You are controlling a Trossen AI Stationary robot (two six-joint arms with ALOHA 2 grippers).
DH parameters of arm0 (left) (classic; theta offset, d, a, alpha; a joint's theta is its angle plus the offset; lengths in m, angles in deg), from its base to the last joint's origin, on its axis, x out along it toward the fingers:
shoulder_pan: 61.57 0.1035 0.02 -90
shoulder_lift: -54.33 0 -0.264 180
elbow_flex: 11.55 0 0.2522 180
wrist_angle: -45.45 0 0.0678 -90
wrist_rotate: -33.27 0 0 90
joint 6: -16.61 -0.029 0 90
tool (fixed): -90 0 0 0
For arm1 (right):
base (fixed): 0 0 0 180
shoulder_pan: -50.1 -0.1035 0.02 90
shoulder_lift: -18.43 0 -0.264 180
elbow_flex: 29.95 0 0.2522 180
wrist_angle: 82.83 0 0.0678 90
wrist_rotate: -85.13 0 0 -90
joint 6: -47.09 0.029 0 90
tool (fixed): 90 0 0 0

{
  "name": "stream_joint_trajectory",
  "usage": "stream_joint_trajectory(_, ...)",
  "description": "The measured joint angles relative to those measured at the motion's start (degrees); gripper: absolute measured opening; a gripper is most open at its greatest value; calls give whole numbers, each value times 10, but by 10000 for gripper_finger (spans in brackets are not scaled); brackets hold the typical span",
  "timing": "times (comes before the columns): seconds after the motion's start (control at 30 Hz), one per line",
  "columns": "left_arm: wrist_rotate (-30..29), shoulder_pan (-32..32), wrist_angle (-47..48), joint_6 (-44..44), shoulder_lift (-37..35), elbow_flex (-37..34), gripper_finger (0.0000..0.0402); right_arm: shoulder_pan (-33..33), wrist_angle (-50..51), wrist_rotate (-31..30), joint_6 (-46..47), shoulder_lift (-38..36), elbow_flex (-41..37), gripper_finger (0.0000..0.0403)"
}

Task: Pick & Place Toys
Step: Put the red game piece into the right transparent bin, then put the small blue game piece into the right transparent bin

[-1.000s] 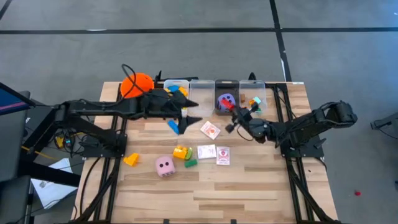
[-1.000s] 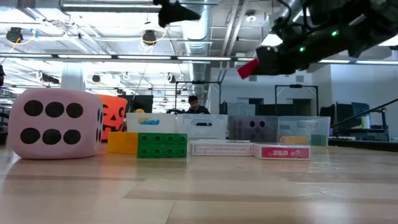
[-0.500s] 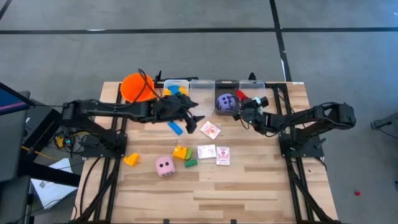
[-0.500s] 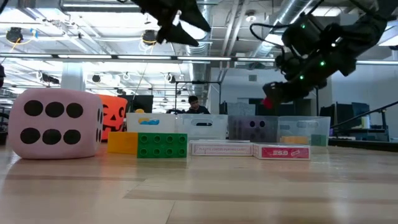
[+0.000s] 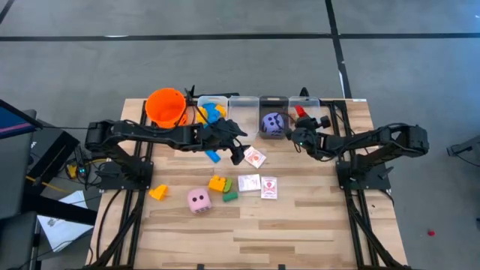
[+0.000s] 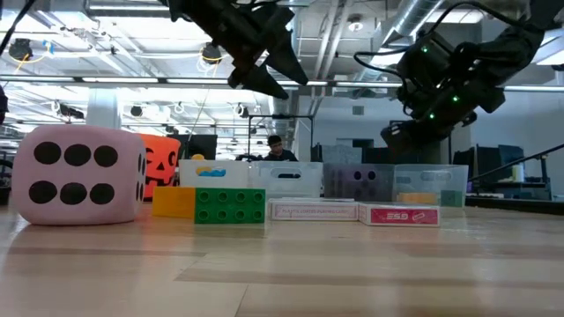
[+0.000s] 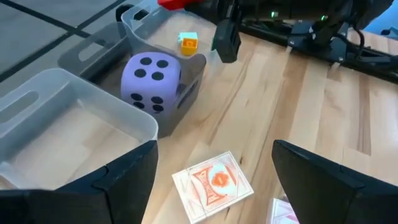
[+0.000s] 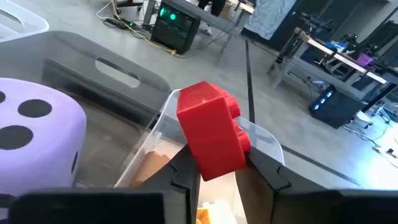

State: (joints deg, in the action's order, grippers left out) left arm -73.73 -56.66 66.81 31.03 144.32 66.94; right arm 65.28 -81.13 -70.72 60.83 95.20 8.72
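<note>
Two grippers: both were raised, the right over the bins at the table's far edge, the left over the table in front of them.
Right gripper (image 8: 217, 171): clenched on a studded red block (image 8: 213, 130) of glossy plastic, above the rim of the end clear bin (image 5: 305, 112).
Left gripper (image 7: 211, 171): spread wide, gripping nothing, above a flat pink-and-white card (image 7: 213, 184).
Purple die (image 7: 151, 81): soft, rounded cube with dark dots, inside a dark grey bin (image 7: 186, 93).
Pink die (image 5: 198, 199): on the wooden table (image 5: 300, 232), near small blocks.
</note>
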Motion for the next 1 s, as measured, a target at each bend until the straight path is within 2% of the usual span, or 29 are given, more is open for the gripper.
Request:
stream_joint_trajectory(0.13,0,0,-3,0,-1,0,309,-2,1,9,0,0,0,115)
stream_joint_trajectory(0.43,0,0,-14,0,-5,0,308,-1,12,13,-2,0,0,235)
stream_joint_trajectory(0.57,1,0,-14,0,-5,0,306,-12,11,21,-2,0,0,261)
stream_joint_trajectory(0.63,2,0,-16,0,-5,0,305,-34,2,52,-2,0,0,264)
stream_joint_trajectory(0.77,3,0,-17,-5,-5,0,306,-95,-35,190,-37,0,0,265)
stream_joint_trajectory(0.93,9,-6,-16,-52,-5,0,303,-171,-47,483,-94,-1,0,265)
stream_joint_trajectory(1.0,9,-11,-16,-58,-5,0,302,-196,-46,561,-92,-1,0,265)
